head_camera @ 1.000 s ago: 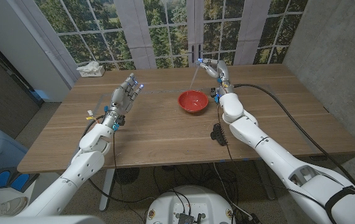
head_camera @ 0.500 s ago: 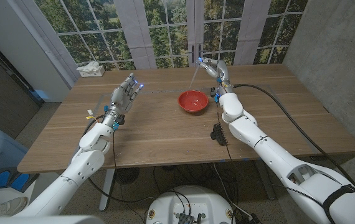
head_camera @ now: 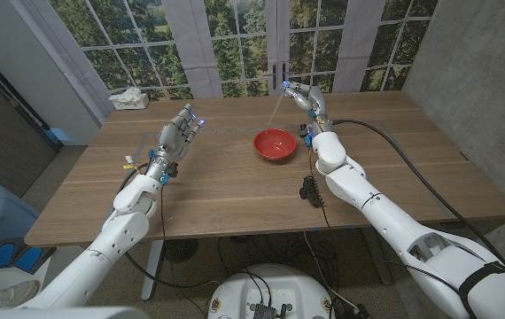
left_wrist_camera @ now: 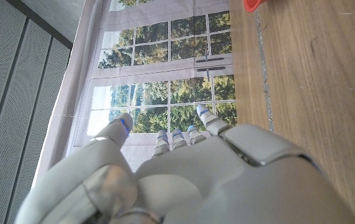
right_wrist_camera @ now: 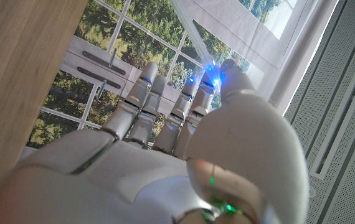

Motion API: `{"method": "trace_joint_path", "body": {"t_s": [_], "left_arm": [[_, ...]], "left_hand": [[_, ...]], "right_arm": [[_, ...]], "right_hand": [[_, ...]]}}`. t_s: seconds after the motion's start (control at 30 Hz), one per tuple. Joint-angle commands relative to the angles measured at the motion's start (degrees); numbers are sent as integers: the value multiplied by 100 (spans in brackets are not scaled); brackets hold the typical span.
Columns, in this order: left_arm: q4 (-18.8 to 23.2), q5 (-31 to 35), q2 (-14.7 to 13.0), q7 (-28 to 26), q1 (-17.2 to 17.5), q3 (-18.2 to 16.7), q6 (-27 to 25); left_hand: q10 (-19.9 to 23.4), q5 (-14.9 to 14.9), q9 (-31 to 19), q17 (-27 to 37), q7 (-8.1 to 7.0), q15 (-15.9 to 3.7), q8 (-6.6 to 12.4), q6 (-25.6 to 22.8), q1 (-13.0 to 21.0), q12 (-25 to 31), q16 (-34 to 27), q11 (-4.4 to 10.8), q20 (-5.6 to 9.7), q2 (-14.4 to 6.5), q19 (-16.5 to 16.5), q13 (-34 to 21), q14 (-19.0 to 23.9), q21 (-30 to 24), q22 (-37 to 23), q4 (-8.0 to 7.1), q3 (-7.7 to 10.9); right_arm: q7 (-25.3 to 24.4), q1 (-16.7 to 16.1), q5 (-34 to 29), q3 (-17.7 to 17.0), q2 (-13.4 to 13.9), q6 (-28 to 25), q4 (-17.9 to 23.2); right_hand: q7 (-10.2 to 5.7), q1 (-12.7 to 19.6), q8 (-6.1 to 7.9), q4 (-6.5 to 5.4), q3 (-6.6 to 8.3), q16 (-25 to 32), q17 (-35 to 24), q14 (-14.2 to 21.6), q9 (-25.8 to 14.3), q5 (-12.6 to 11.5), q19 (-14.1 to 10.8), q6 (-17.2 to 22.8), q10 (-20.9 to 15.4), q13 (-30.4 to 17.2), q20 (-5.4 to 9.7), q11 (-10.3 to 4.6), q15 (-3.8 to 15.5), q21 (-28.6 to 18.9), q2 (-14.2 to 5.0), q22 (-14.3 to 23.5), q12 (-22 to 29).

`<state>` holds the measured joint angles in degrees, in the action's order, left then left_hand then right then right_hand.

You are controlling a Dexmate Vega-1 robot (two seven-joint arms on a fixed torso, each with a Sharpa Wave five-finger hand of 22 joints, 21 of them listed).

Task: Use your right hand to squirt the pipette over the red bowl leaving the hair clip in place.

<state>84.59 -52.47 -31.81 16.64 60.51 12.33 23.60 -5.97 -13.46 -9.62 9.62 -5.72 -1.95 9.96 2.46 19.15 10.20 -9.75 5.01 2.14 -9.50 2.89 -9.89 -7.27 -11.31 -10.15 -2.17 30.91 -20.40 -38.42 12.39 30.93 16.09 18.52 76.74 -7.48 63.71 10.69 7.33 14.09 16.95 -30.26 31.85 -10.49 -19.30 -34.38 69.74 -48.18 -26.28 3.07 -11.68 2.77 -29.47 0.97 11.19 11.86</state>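
Note:
The red bowl (head_camera: 274, 143) stands at the table's far middle; its rim also shows in the left wrist view (left_wrist_camera: 256, 4). My right hand (head_camera: 306, 99) is raised just behind and to the right of the bowl and pinches the pipette (head_camera: 279, 106), a thin clear tube slanting down toward the bowl's far rim. In the right wrist view the fingers (right_wrist_camera: 165, 118) of that hand are drawn together, and the pipette shows as a clear tube reaching up from the fingertips. The black hair clip (head_camera: 310, 190) lies on the table beside my right forearm. My left hand (head_camera: 178, 136) is held up over the table's left part, fingers apart, holding nothing.
A tissue box (head_camera: 128, 97) sits at the table's far left corner. A black cable (head_camera: 412, 168) runs from my right arm across the right side of the wooden table (head_camera: 235, 195). Windows stand behind the far edge.

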Motion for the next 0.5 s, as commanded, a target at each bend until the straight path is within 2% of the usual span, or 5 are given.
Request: {"method": "trace_joint_path", "body": {"t_s": [0.03, 0.5], "left_arm": [[-36, -16, 16, 36, -32, 12, -17], [-80, -21, 23, 70, -88, 19, -37]], "left_hand": [[-32, -7, -11, 1, -37, -295, 28, -35, -40, 51, -27, -15, 24, 18, 49, -2, -50, -25, -15, 52, 2], [-35, -2, -11, 2, -48, -296, 25, -32, -58, 52, -27, -17, 23, 17, 48, -2, -52, -25, -15, 76, 9]], "right_arm": [[51, 38, 65, -10, 10, -56, -38], [66, 66, 98, -9, -4, -40, -85]], "right_hand": [[-14, -67, -41, -26, 18, -31, 5, -2, -12, -45, 11, -102, 47, 9, 119, -3, 945, -34, 3, 3, -18], [-8, -109, -30, -38, 31, -50, 19, 25, -5, -54, 12, -201, 99, 43, 113, -5, 941, -45, -31, -1, -45]]}}
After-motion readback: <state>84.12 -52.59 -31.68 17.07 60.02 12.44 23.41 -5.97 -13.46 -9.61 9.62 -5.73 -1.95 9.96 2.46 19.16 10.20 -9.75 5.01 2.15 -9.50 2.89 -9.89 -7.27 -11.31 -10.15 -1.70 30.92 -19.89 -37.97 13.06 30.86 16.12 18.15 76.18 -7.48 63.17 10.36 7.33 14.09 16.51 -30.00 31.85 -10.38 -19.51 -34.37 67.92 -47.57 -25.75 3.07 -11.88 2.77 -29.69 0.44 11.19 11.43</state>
